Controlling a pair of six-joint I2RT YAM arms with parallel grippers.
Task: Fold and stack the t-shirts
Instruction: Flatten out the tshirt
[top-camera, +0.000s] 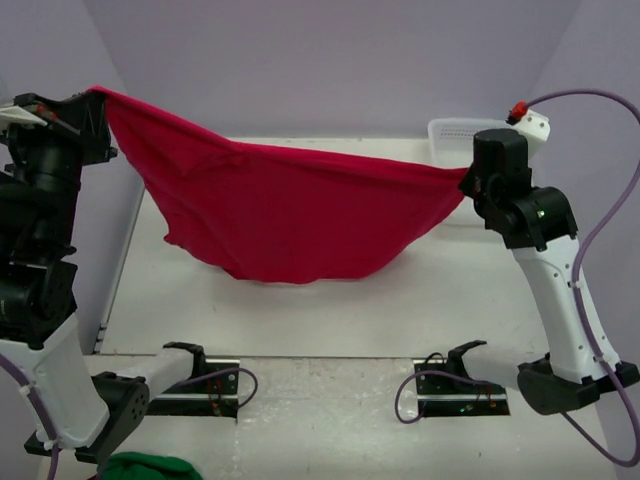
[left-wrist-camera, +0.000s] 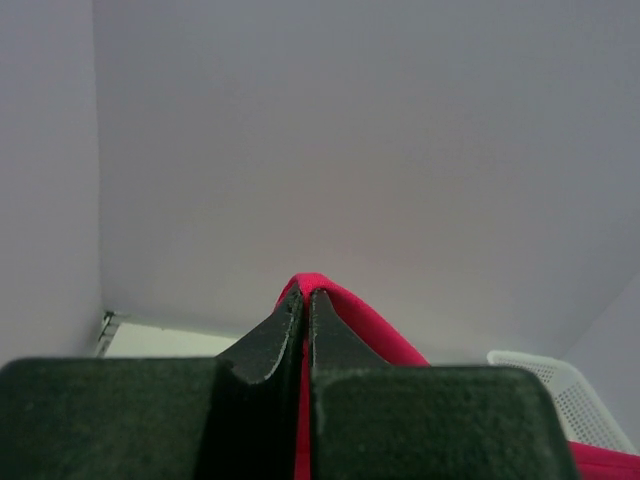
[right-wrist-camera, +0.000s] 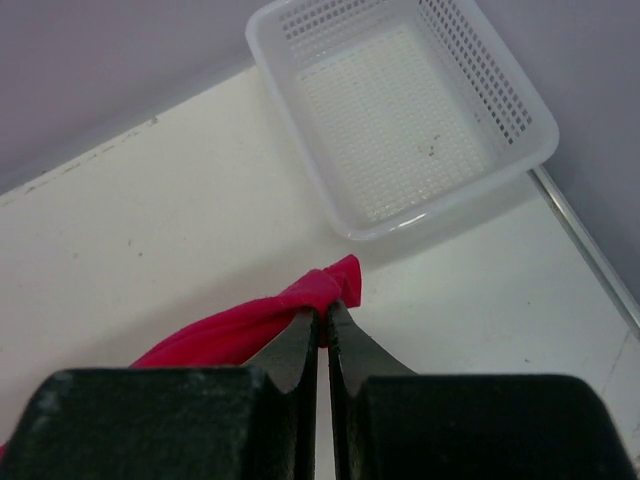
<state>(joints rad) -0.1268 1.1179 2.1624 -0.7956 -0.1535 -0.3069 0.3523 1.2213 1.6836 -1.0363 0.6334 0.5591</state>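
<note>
A bright red t-shirt (top-camera: 285, 205) hangs stretched in the air between my two arms, sagging in the middle to just above the white table (top-camera: 330, 310). My left gripper (top-camera: 92, 92) is shut on its upper left corner, high at the left. In the left wrist view red cloth (left-wrist-camera: 345, 305) pokes out past the closed left gripper (left-wrist-camera: 305, 293). My right gripper (top-camera: 464, 178) is shut on the shirt's right corner, lower than the left. The right wrist view shows a bunched red tip (right-wrist-camera: 335, 285) pinched in the right gripper (right-wrist-camera: 323, 312).
A white plastic mesh basket (right-wrist-camera: 400, 110) stands at the back right of the table, its rim (top-camera: 450, 128) just behind the right arm. Lilac walls close in the back and sides. Green cloth (top-camera: 150, 467) lies at the bottom left by the left arm's base.
</note>
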